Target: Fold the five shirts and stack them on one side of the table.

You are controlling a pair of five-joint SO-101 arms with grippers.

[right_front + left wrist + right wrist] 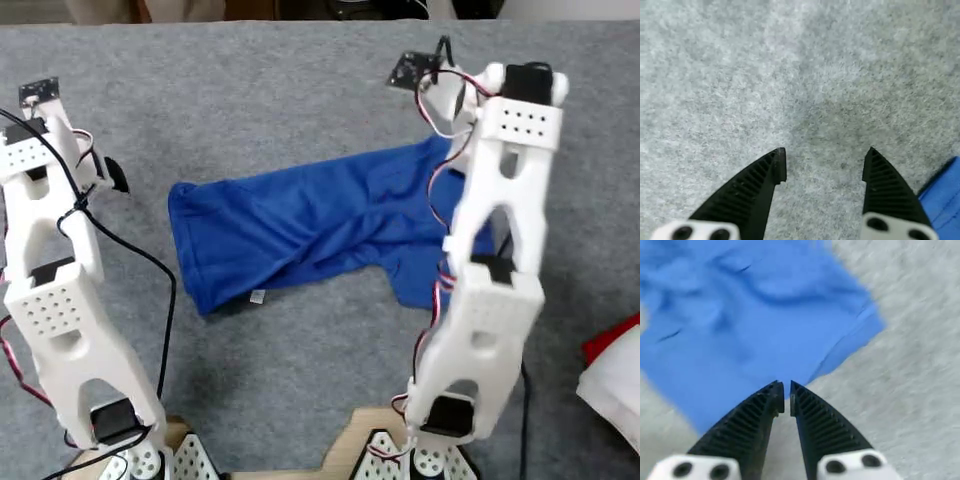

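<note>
Blue shirt (pixel 300 230): 1, rumpled on grey table (pixel 250 90); white arms (pixel 60 300) (pixel 495 260): 2.

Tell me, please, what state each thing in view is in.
blue shirt: rumpled, not neatly folded, lying on the grey cover.
left hand: open, empty, over bare cover.
right hand: shut, tips by the shirt's edge.
red and white cloths: piled at the table's edge.
</note>
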